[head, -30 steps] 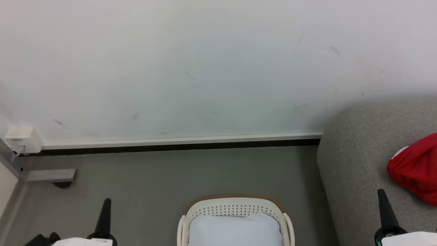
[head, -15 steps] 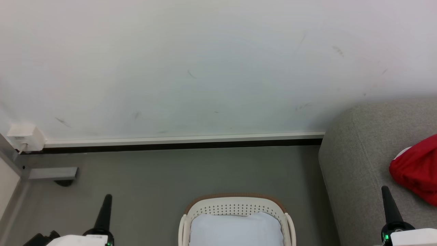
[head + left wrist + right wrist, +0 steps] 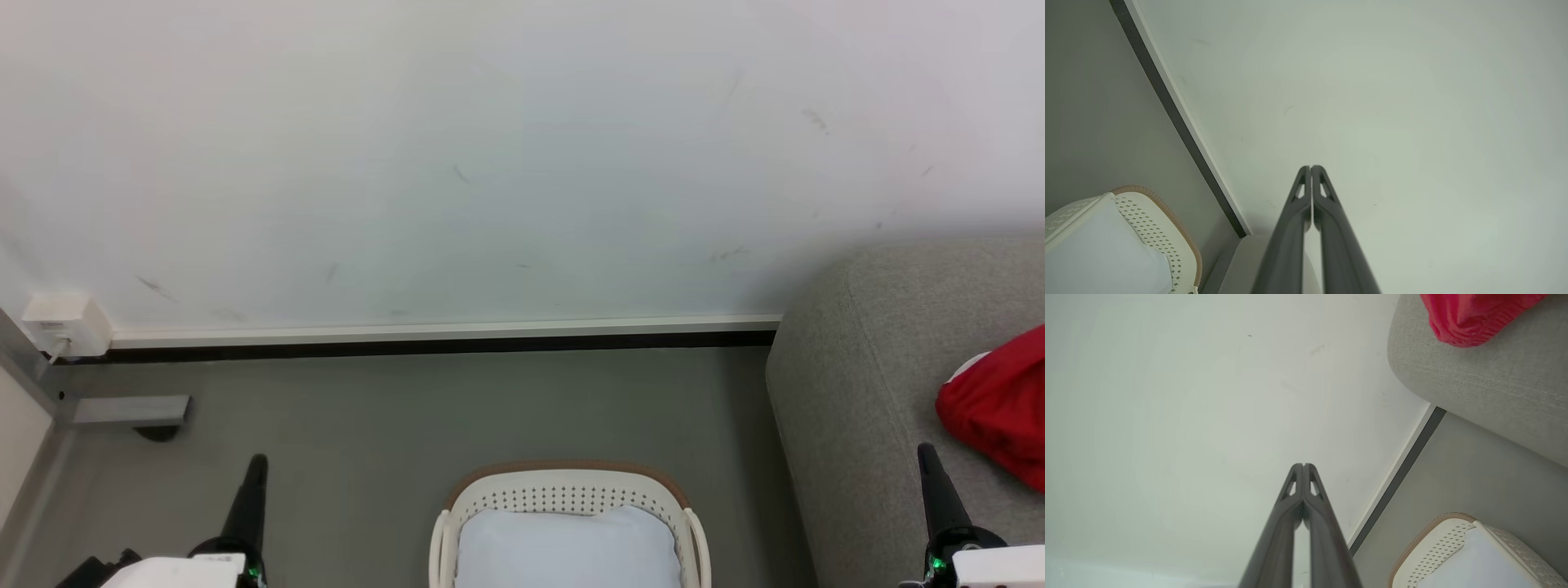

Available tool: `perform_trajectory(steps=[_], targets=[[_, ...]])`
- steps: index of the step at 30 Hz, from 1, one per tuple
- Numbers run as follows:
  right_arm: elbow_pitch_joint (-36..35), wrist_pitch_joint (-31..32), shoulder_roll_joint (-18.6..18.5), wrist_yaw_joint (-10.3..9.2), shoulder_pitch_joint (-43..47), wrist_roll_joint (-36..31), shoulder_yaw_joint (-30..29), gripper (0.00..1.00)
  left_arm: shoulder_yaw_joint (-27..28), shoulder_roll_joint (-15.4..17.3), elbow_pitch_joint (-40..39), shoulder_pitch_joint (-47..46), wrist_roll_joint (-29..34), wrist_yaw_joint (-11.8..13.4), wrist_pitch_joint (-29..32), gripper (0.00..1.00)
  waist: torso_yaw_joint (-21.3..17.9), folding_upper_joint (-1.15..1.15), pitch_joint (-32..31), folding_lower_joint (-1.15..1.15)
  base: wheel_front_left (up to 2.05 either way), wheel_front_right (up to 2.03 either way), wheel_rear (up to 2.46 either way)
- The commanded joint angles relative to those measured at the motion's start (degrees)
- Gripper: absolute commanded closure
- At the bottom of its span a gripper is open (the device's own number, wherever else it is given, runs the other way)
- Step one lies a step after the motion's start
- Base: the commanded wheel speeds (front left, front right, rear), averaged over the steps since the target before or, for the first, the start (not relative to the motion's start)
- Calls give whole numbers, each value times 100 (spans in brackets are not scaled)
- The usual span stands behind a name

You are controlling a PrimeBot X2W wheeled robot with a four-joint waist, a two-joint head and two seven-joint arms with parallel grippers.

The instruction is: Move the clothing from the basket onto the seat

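Quick status from my end. Both arms were parked low. The left gripper (image 3: pixel 255 467) sat at the bottom left of the head view, its fingers pressed together into one dark spike pointing up over the floor (image 3: pixel 457 408). The left wrist cam agreed: tips touching, nothing pinched, aimed at the wall (image 3: pixel 490 163). The right gripper (image 3: pixel 927 454) looked the same at the bottom right, squeezed flat on nothing, with its spike in front of the seat (image 3: pixel 857 359).

The clothing (image 3: pixel 1000 408) was a crumpled red bundle lying on the seat, right at the edge of the head view and partly cut off by the frame. A bit of white showed at its upper left. It was up past the right gripper's tip and a little to the right, clearly apart from it. The right wrist cam caught the same red lump sitting near the seat's rounded edge.

The basket (image 3: pixel 563 495) stood on the floor between the two grippers, just beside the seat. Its brown rim was on the far side, and its near half was cut off at the bottom of the view. What I could see inside it was a plain white pad (image 3: pixel 567 551). A baseboard (image 3: pixel 441 331) ran along the wall behind it all.
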Motion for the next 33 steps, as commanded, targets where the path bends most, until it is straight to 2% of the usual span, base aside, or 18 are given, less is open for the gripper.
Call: perform_trajectory(steps=[1, 29, 33], targets=[[-10, 24, -31, -9, -111, 82, -34, 100, 40, 18, -40, -88, -105, -21, 29, 100, 2, 0, 1, 0, 0, 0, 0], [16, 346, 5, -12, -174, 1137, -238, 100, 104, -12, -98, -162, -1236, -64, 332, 100, 84, 0, 40, 0, 0, 0, 0], [17, 359, 10, -12, -175, 1134, -242, 100, 103, -12, -98, -161, -1236, -59, 339, 100, 86, 0, 41, 0, 0, 0, 0]])
